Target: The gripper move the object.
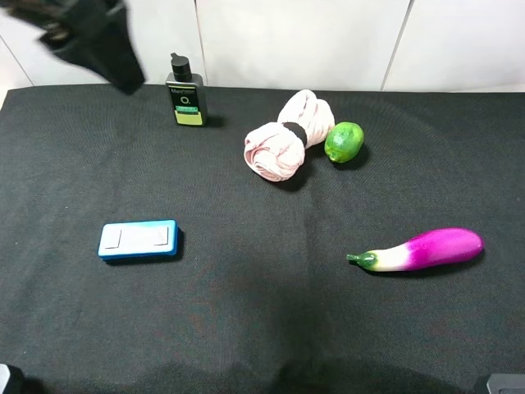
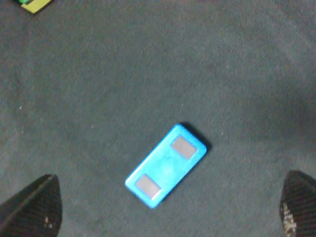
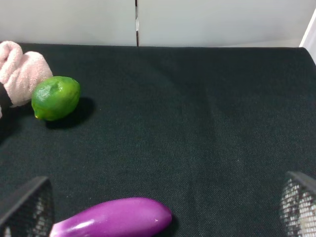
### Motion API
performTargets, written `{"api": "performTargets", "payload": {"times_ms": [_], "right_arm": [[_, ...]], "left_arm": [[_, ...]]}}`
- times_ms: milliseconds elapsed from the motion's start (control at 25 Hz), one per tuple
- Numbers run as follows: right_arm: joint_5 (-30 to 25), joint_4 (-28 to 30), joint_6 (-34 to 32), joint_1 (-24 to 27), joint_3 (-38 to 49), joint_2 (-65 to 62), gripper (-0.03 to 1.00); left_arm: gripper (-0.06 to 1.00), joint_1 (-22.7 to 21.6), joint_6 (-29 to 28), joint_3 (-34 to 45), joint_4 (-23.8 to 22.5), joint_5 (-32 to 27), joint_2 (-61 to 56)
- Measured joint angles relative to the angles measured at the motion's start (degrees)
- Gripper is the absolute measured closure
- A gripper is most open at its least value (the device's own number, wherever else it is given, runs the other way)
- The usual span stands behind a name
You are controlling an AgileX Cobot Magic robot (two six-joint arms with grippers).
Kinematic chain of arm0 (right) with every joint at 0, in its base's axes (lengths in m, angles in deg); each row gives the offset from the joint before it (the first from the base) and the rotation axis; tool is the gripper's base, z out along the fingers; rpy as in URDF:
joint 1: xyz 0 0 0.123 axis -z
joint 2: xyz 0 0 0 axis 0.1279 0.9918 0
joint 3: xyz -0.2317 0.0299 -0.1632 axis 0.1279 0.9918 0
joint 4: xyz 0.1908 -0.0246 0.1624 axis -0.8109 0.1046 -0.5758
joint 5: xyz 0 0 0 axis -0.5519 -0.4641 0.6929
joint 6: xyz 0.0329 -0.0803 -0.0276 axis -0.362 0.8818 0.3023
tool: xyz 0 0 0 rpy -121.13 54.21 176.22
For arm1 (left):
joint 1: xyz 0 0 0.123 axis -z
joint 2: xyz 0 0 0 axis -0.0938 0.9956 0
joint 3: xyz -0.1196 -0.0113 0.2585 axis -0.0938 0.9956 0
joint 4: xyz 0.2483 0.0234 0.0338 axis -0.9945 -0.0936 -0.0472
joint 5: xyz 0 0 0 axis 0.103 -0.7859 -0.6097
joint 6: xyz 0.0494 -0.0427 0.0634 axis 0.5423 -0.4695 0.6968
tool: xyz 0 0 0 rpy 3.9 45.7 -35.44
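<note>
Behind pink bundle (image 1: pixel 289 135), bottle (image 1: pixel 186 99) label unreadable; left gripper (image 2: pixel 168 210) released, empty.

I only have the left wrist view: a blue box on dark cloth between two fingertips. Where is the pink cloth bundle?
Observer: The pink cloth bundle lies toward the back of the table, touching a lime.
Operator: Is the right claw near it?
Observer: The right claw is open and empty above an eggplant.
Operator: Anything else back there?
Observer: A dark pump bottle stands upright left of the bundle.
</note>
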Motion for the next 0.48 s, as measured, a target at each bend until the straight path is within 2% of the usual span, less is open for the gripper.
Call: {"api": "performTargets", "payload": {"times_ms": [480], "right_arm": [[0.0, 0.0, 0.0, 0.0, 0.0, 0.0, 0.27]], "left_arm": [[0.0, 0.0, 6.1, 9.5, -0.6, -0.1, -16.3]]}}
